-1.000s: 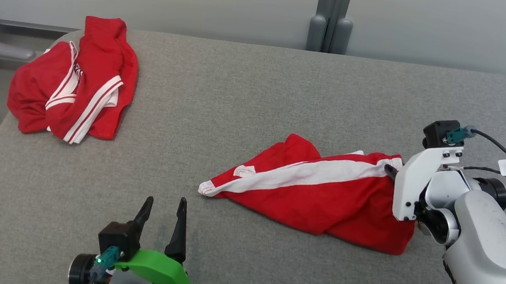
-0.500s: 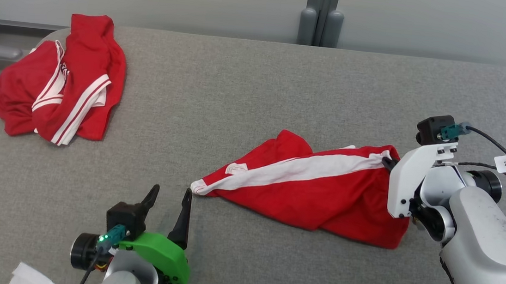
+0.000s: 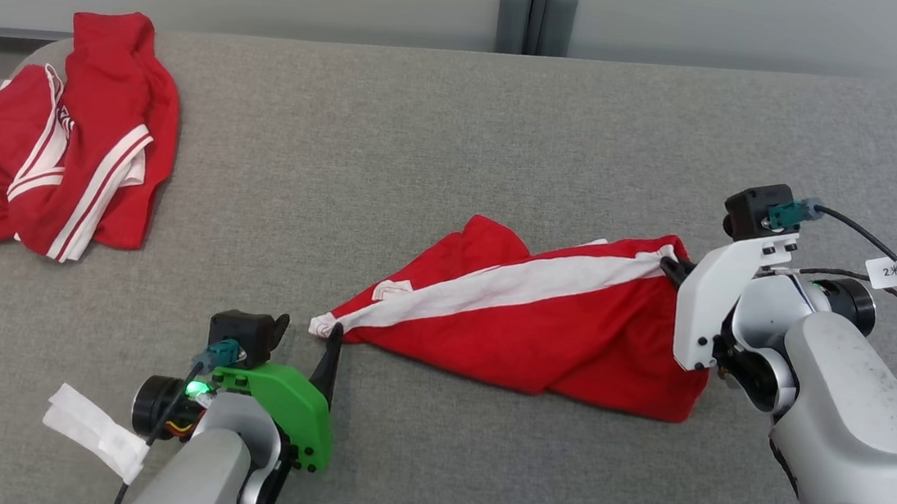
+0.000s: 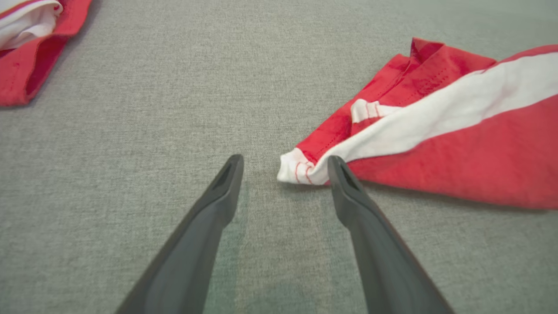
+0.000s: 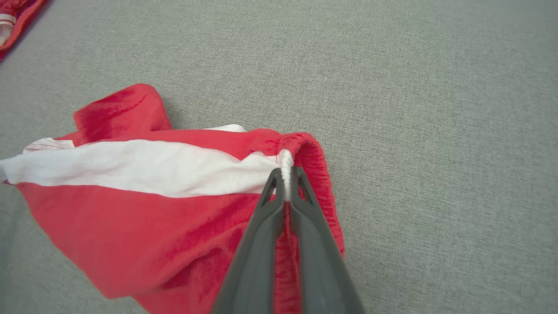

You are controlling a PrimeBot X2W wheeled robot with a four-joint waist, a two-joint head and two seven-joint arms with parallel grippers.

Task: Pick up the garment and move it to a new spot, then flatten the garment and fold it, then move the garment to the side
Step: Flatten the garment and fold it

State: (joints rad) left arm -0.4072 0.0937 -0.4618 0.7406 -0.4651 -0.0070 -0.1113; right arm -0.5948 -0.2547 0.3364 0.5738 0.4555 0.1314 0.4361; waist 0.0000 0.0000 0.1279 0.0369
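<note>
We took the red shorts [image 3: 540, 327] as our reference. They lay crumpled lengthwise on the grey padded table [image 3: 430, 102], with the white side stripe [image 3: 511, 283] uppermost. At their waist end our right gripper [image 5: 285, 174] was pinched fully shut on the gathered waistband [image 5: 311, 148], just where the stripe meets it, which anchored that end for a pull. At the opposite end our left gripper [image 4: 284, 160] had its fingers spread wide and held nothing. It sat low over the table, with the white hem corner [image 4: 301, 170] between the tips. One fingertip looked to touch the cloth, though we could not be sure. We judged the pairing was meant to stretch the shorts flat once the left closed. A second red garment [image 3: 56, 140] lay heaped well apart from the shorts, beyond their hem end.
</note>
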